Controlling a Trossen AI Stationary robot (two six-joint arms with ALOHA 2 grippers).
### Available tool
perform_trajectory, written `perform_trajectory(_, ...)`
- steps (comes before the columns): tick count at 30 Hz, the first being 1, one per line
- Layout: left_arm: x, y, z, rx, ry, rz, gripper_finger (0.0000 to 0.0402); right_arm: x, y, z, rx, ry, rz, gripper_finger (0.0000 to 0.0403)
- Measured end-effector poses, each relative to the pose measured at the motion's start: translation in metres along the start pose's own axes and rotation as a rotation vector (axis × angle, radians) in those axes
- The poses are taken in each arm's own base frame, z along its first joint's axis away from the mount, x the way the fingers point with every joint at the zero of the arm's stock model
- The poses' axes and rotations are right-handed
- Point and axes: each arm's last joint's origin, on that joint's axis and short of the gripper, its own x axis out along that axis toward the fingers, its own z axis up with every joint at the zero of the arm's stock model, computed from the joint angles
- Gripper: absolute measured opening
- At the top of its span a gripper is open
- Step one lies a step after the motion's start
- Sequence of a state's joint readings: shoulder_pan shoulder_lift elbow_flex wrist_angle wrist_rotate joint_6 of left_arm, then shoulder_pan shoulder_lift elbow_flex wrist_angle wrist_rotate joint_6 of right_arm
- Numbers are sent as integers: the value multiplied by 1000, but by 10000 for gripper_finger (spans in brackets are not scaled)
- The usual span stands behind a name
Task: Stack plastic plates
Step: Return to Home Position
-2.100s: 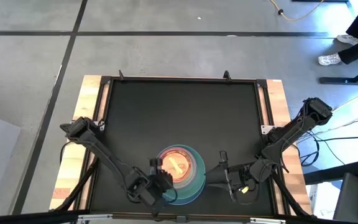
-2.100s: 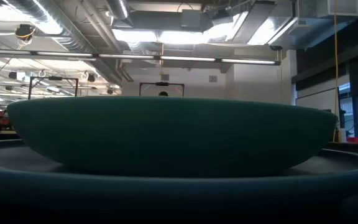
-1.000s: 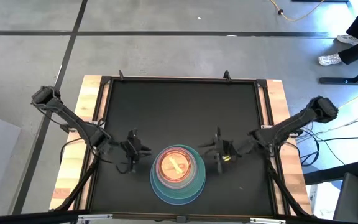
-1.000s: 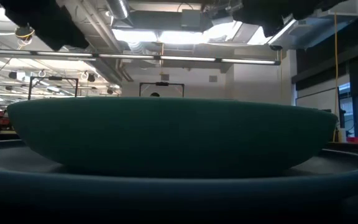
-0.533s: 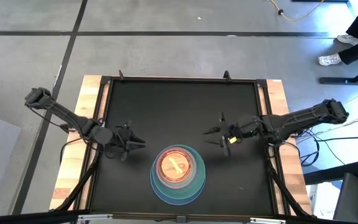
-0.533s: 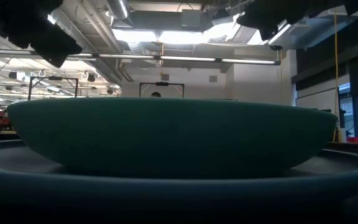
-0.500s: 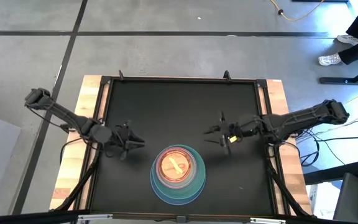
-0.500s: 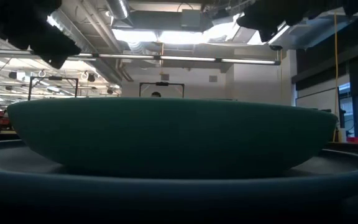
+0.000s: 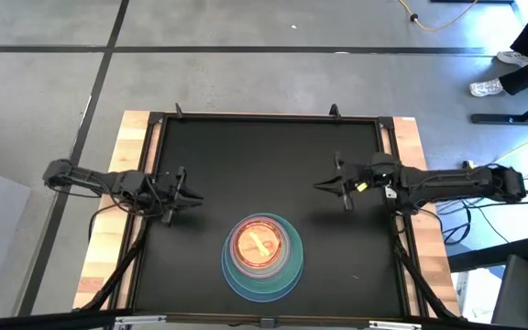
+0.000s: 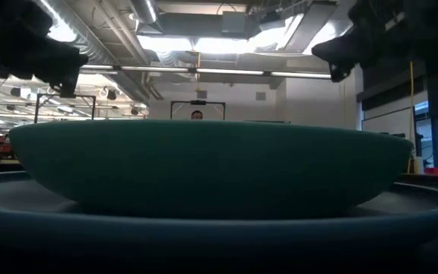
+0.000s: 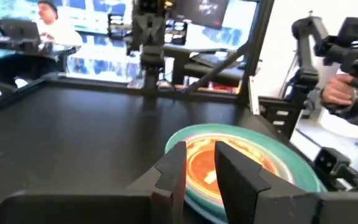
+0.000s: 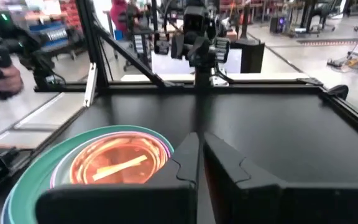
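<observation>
One plate stack [image 9: 262,246], lower plates [image 9: 289,273] mostly hidden, left hand [image 9: 198,197] slightly parted, right hand [image 9: 319,186] closed

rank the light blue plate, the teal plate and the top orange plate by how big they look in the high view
1. light blue plate, the widest rim, at the bottom
2. teal plate
3. orange plate, smallest, on top

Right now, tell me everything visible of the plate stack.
The plate stack sits on the black table, midway between the arms, toward the high view's bottom edge. Round plastic plates nest level: a small translucent orange plate with a pale stick-like mark on top, pink and teal rims around it, a light blue plate widest below. The left claw and right claw hang clear of it.
</observation>
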State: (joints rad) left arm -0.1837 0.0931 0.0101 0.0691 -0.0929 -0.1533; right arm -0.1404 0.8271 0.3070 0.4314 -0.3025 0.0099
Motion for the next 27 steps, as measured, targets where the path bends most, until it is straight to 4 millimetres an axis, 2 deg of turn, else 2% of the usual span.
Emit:
perform_trajectory(4,-6,2,4,1,-63,31,78,-17,-4,-15,-4,-41,-27,9)
perform_trajectory(12,-5,5,4,18,-66,110,78,-50,4,-48,76,-103,-138,5)
perform_trajectory(20,-5,5,4,23,-68,117,78,-77,13,-52,112,-167,-199,5)
perform_trajectory(27,-5,5,4,23,-71,115,78,-77,10,-59,129,-145,-300,5)
